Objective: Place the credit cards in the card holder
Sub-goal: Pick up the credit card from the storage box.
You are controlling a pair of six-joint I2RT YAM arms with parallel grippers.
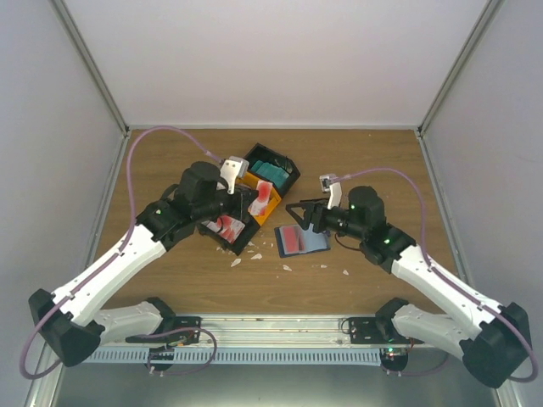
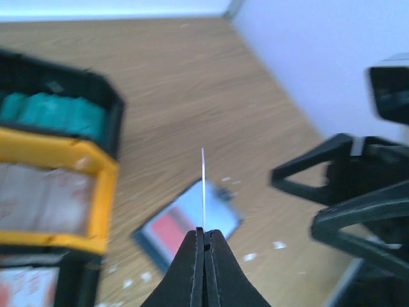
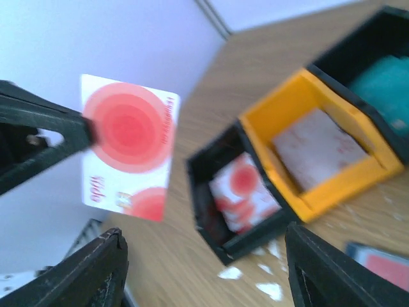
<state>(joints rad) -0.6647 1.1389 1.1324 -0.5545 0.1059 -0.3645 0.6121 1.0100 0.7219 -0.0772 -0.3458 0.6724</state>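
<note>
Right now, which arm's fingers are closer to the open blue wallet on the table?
Right. The right fingers hover open just over the far edge of the card holder; the left fingers are farther off to its left, shut on a red-and-white card.

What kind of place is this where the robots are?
Probably a robot lab test booth: a left arm and right arm mounted at a wooden table, white panels walling it in, card-filled orange bin.
</note>
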